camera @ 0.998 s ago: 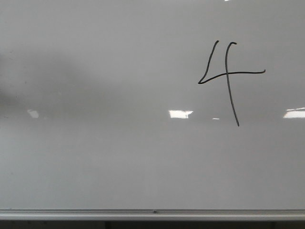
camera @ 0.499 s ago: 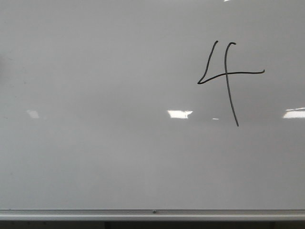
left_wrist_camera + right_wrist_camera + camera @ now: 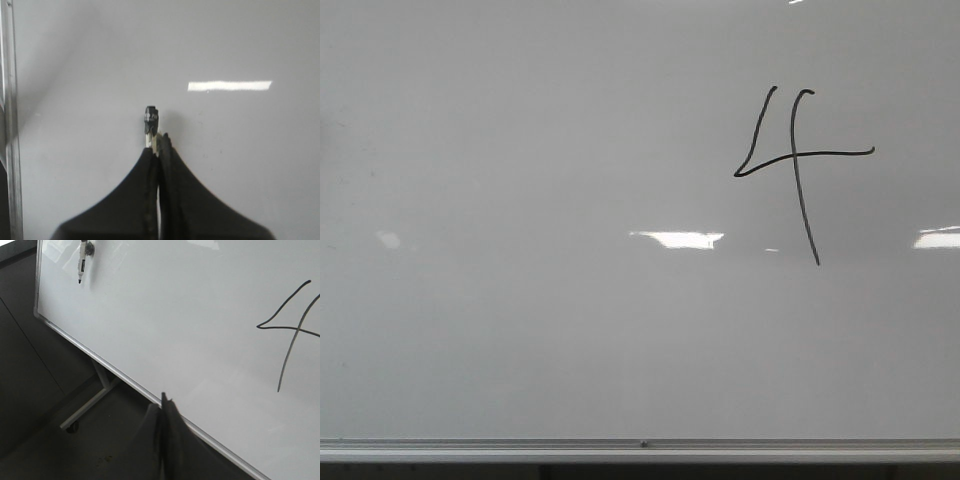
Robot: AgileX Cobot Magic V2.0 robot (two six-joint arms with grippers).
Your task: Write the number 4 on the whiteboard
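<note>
number 4 (image 3: 798,165): upper right of whiteboard (image 3: 540,330) — inked, thin black
left gripper (image 3: 157,142): aimed at board, clamped on marker (image 3: 150,120)
right gripper (image 3: 165,402): pinched closed, empty — near bottom rail (image 3: 125,377)

Floor (image 3: 45,440) dark, near black, matte, few pale specks; lies to both sides of fingers in right wrist view. Pale metal stand leg (image 3: 95,397) runs down from board's lower edge to floor, ends at small dark caster (image 3: 72,427), off to one side of fingers. Faint straight seam (image 3: 30,347) crosses dark surface beyond leg. Light: bright rectangular ceiling-lamp glints (image 3: 680,239) mirrored on glossy surface in front view, one long bar glint (image 3: 230,85) beyond fingers in left wrist view.
</note>
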